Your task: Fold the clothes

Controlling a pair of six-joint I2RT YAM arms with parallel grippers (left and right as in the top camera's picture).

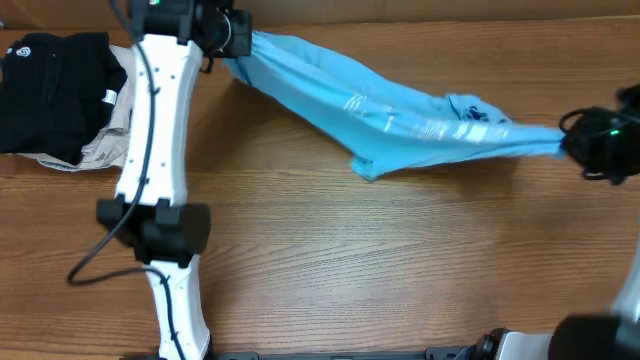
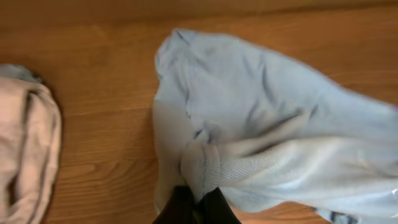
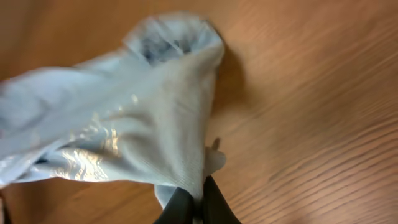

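Holding the T-shirt [image 1: 400, 115] strung across the far half of the table [image 1: 400, 270]: left gripper [image 1: 232, 38] pinches a bunched edge at far left, right gripper [image 1: 572, 142] is clamped on the opposite end at the right. Fabric looks light, limp and grippy and sags mid-span, so take seams or corners, not loose folds. Near half is open wood. Black garment [image 1: 55, 85] and beige garment [image 1: 105, 145] crowd the far-left corner.
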